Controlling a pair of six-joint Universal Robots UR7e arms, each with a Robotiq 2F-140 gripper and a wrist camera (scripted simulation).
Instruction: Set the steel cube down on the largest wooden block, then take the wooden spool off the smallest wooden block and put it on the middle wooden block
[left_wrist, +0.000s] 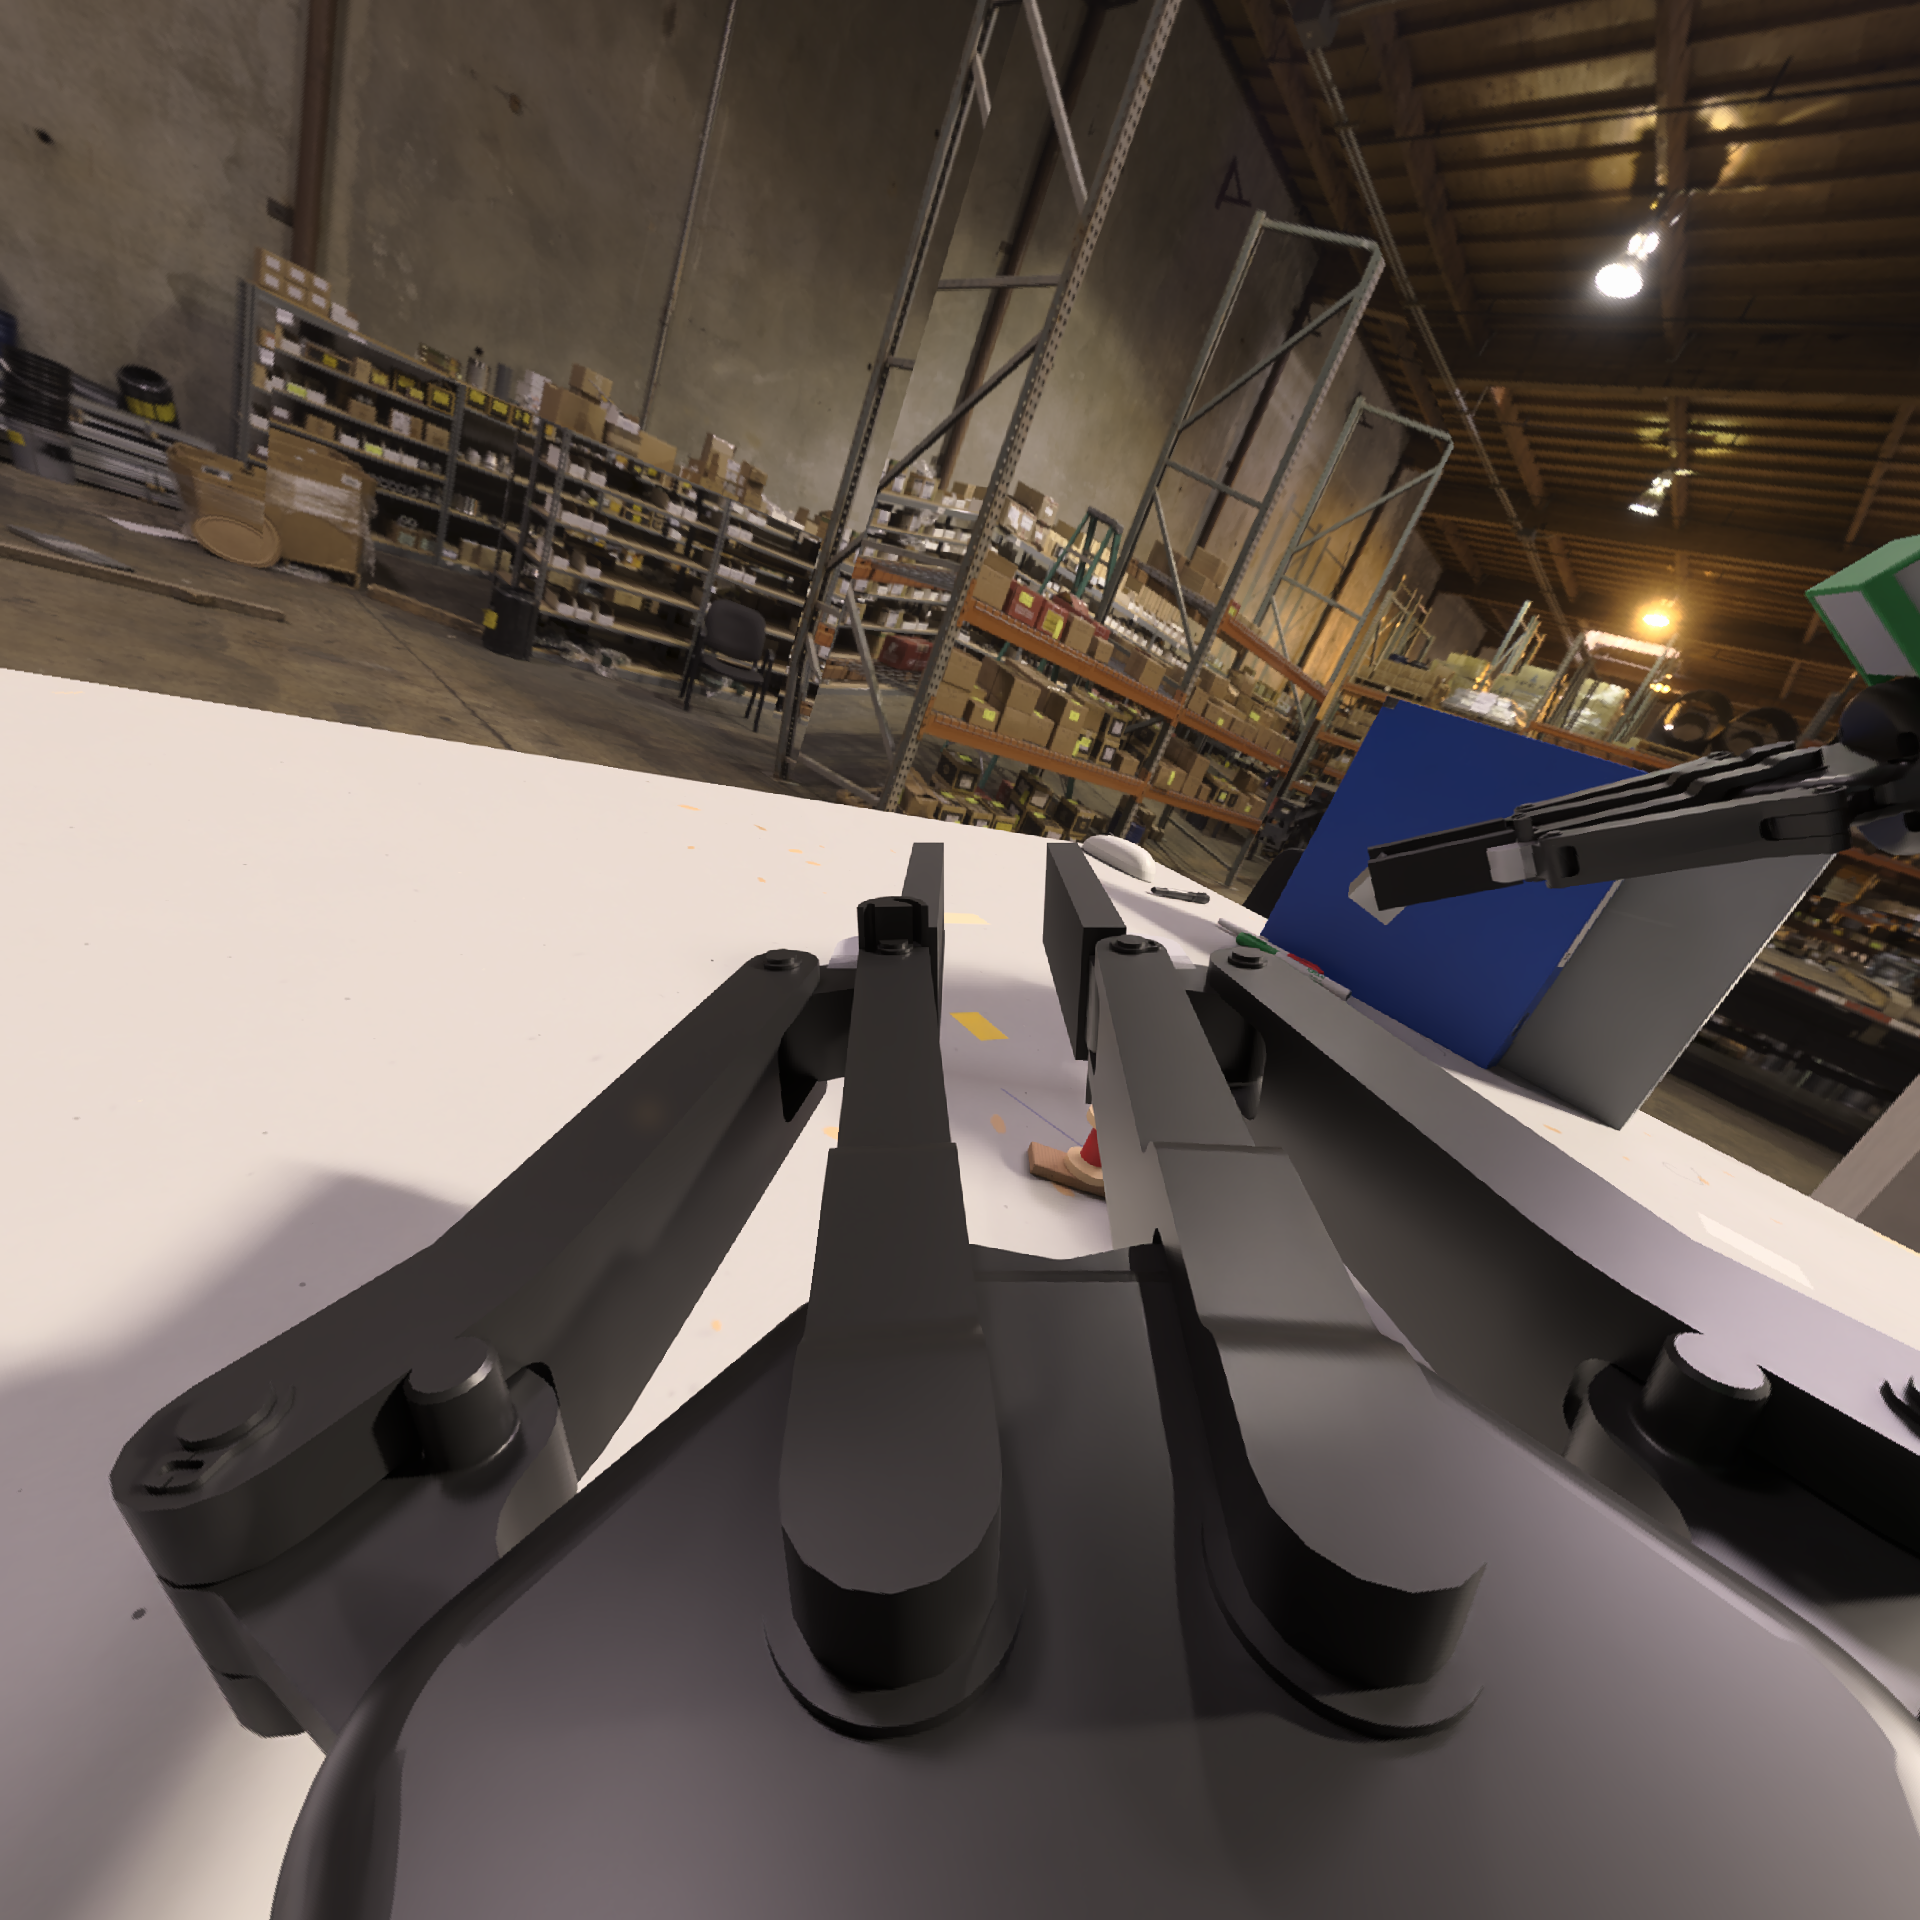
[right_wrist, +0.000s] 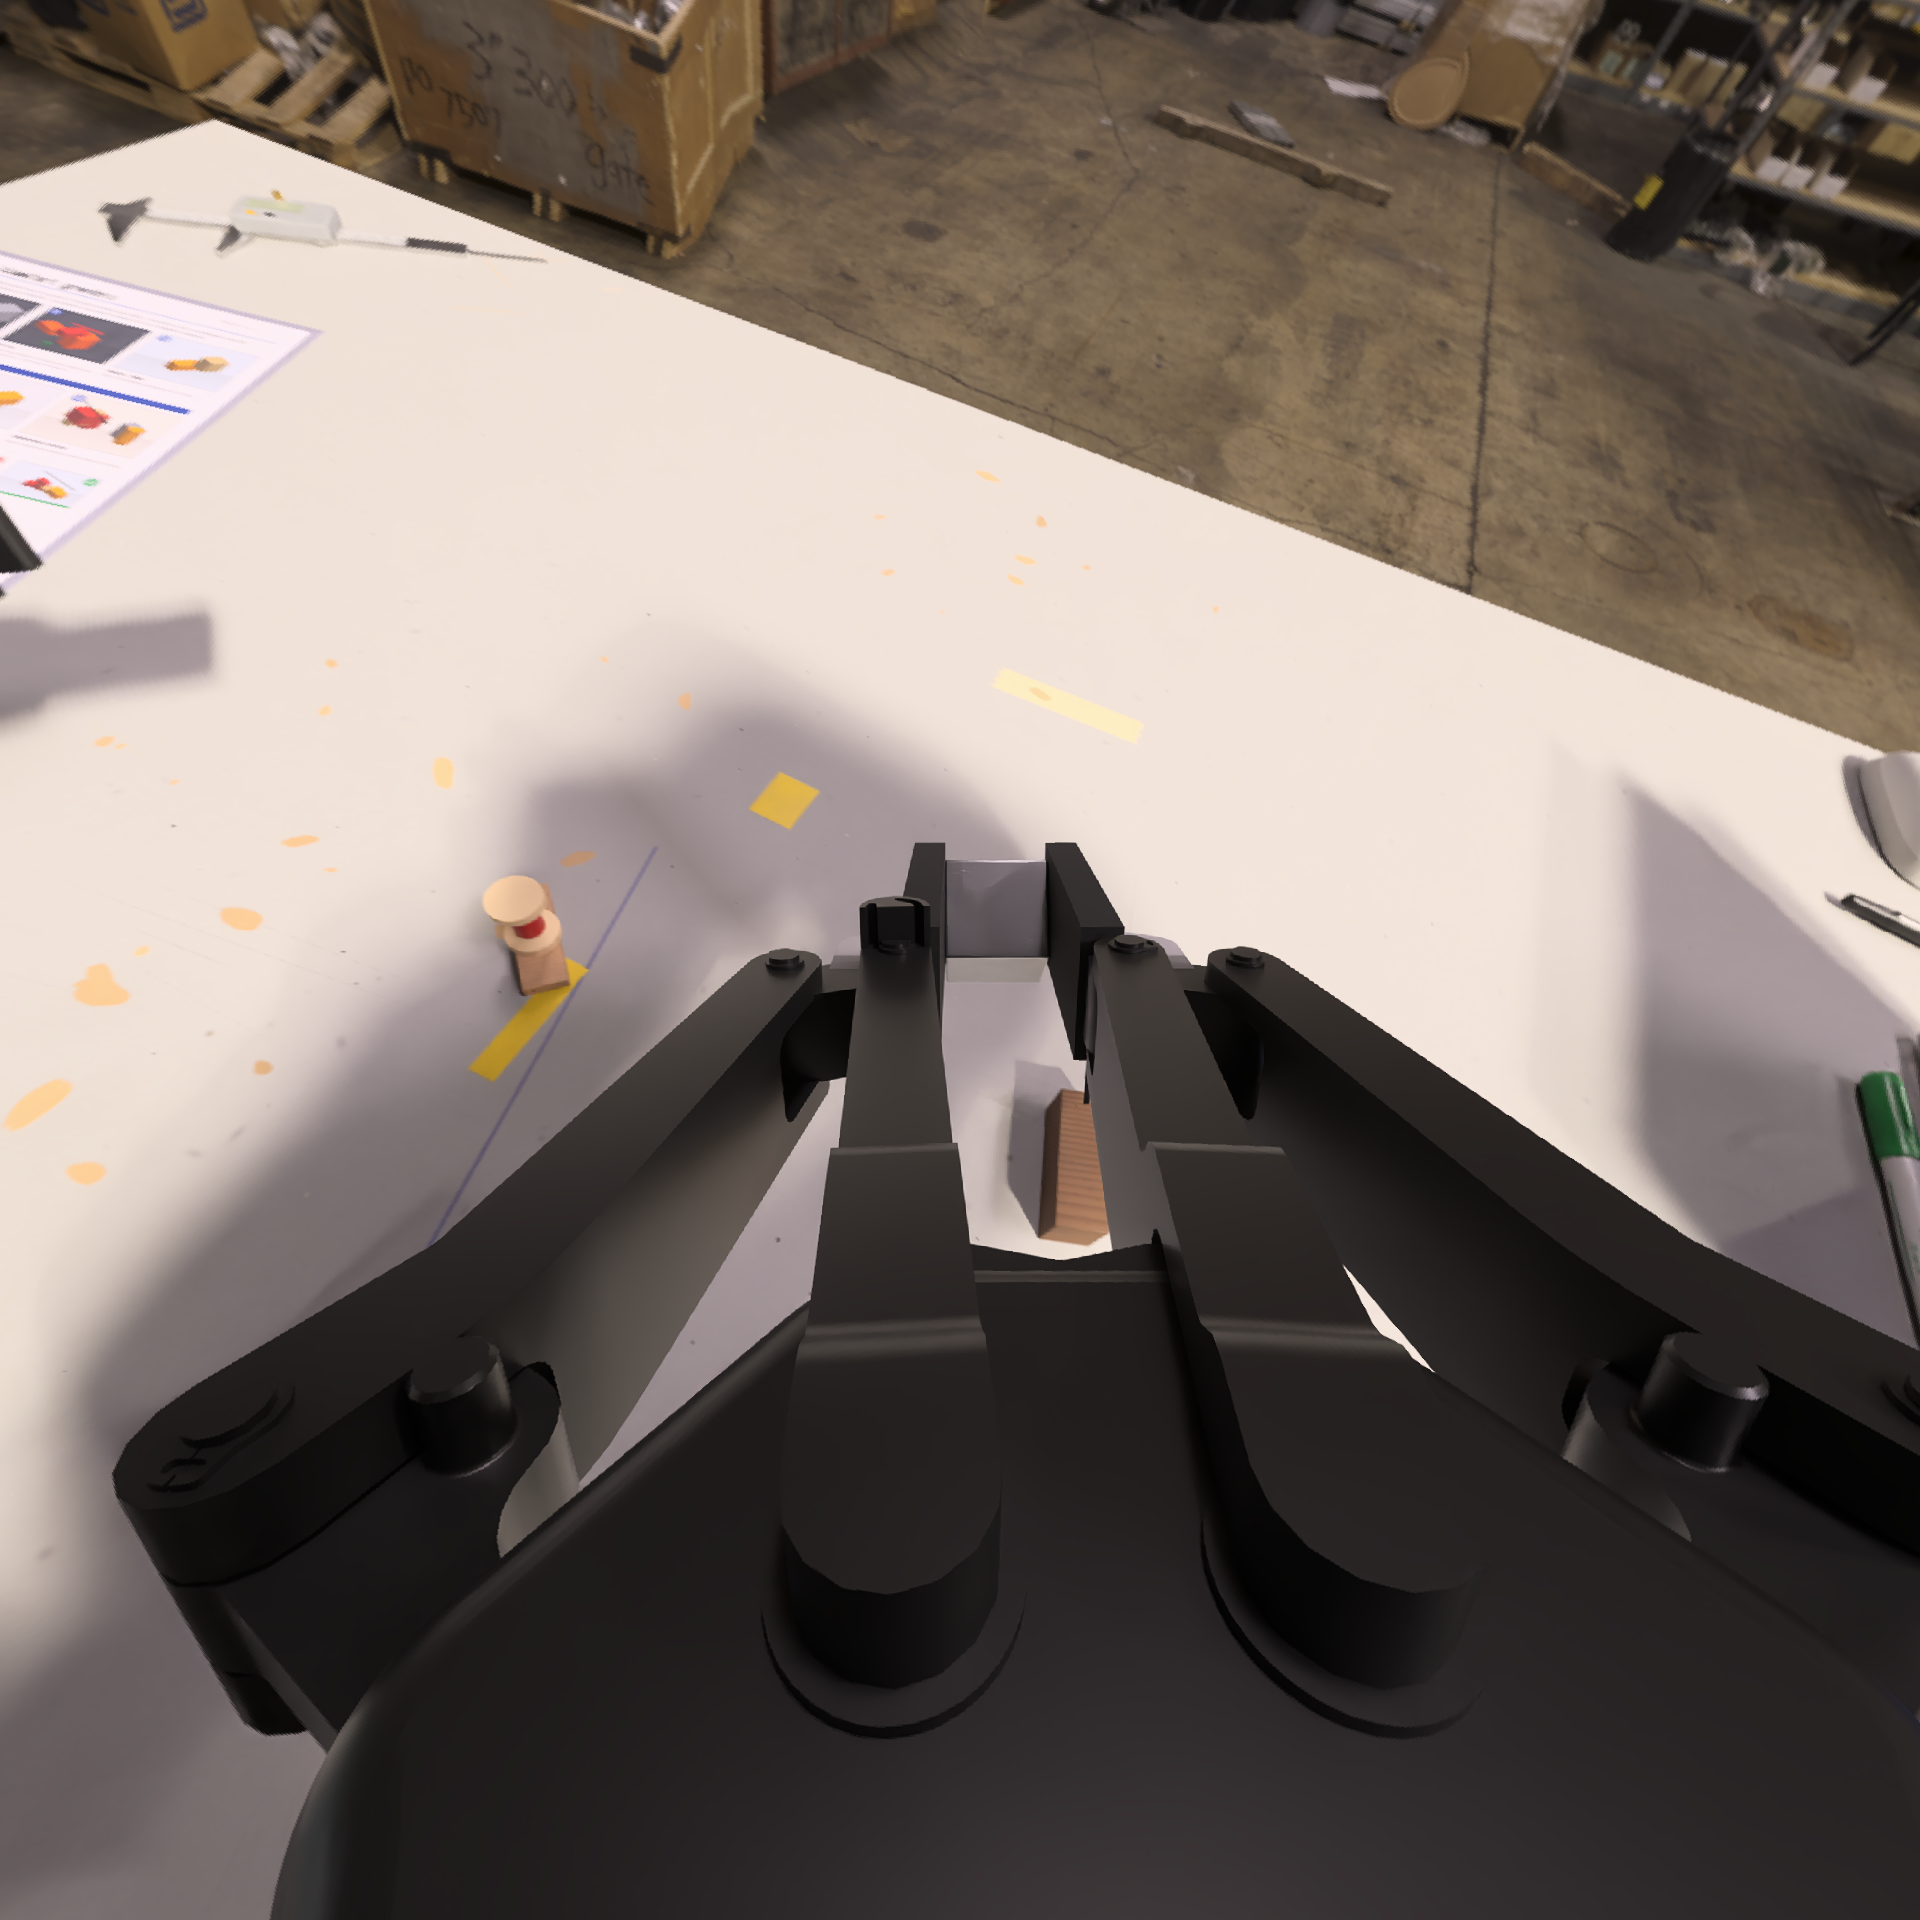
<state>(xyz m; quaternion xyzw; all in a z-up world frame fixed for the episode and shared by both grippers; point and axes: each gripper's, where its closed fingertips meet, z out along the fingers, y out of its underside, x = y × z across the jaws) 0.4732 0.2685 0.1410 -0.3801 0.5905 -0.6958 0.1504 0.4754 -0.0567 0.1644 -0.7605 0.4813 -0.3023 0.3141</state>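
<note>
Here the right claw (right_wrist: 995, 899) clamps the steel cube (right_wrist: 992, 906); the left claw (left_wrist: 995, 914) gapes narrowly, empty.

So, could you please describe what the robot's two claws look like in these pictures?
Both look alike. The left claw and right claw are matte black to dark grey, each with two long jointed linkage bars ending in flat rectangular fingertip pads, round pivot pins at the joints and a broad rounded base. A rounded rim curves along the base's lower left edge. Small raised markings are visible on the outer left joint.

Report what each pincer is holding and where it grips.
Right pincer holds the steel cube, its pads pressed on two opposite side faces, above the table. Left pincer holds nothing; its jaws stand apart with only table between.
</note>
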